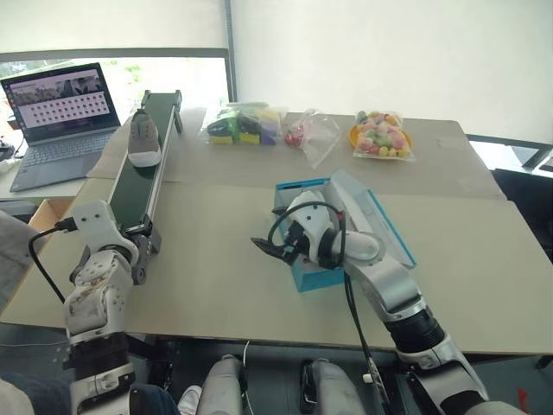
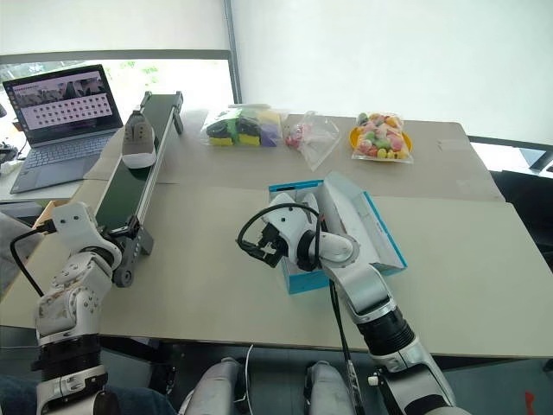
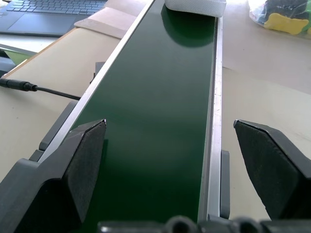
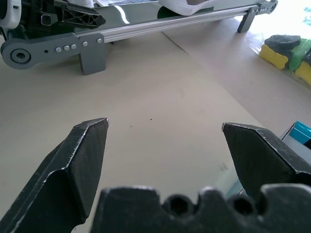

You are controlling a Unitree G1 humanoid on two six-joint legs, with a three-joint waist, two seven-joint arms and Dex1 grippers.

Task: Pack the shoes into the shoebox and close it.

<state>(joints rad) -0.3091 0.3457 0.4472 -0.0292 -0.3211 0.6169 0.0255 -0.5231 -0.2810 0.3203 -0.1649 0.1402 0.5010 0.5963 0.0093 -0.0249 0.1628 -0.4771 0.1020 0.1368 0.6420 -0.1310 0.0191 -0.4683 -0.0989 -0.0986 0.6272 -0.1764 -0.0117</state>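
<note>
Head view first: our shoebox [image 1: 304, 275] sits mid-frame with its lid flapped open to the right, and one shoe [image 1: 144, 138] rides the conveyor [image 1: 130, 186] in the upper left.

Left wrist view: our left gripper [image 3: 170, 160] is spread wide and empty over the belt's near end, the shoe's sole [image 3: 195, 6] peeking in at the top edge. We'd say line up with the belt and grab the shoe across its sides.

Right wrist view: our right gripper [image 4: 165, 150] is spread too, holding nothing, hovering over bare table [image 4: 160, 97] with the box corner at lower right.

Shoebox [image 1: 384, 226] interior behind right arm
</note>
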